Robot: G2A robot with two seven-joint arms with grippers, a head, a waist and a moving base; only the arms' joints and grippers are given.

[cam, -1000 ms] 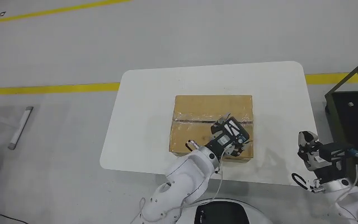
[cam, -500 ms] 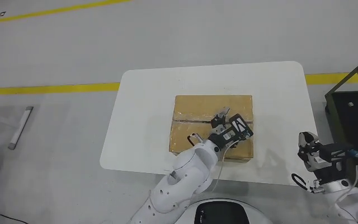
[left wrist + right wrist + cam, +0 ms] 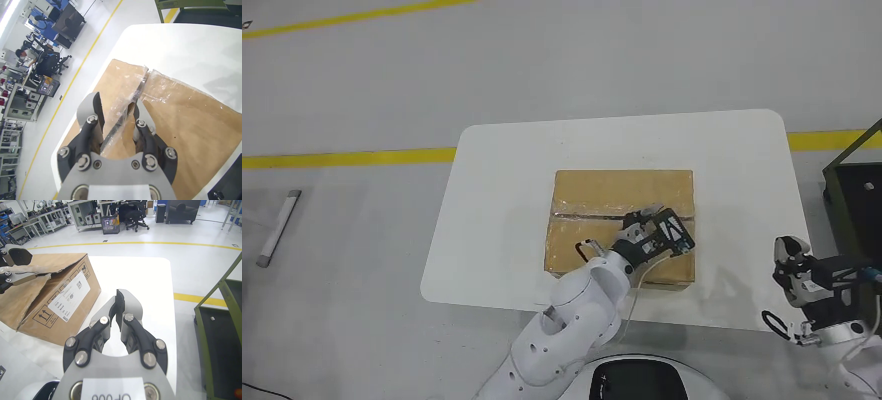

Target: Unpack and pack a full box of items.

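Box (image 3: 622,190) seam split, nothing unpacked yet.
Your left gripper (image 3: 116,98) fingers (image 3: 86,109), parted, straddle a flap (image 3: 124,75) edge; right gripper (image 3: 119,294) pinched together, empty.

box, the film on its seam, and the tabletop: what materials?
Box: brown corrugated cardboard with a matte finish; the torn flap edges look fibrous. Film: probably clear glossy plastic tape; it crinkles and catches glare along the seam. Tabletop: smooth white, slightly glossy; laminate or painted board, cannot tell which.
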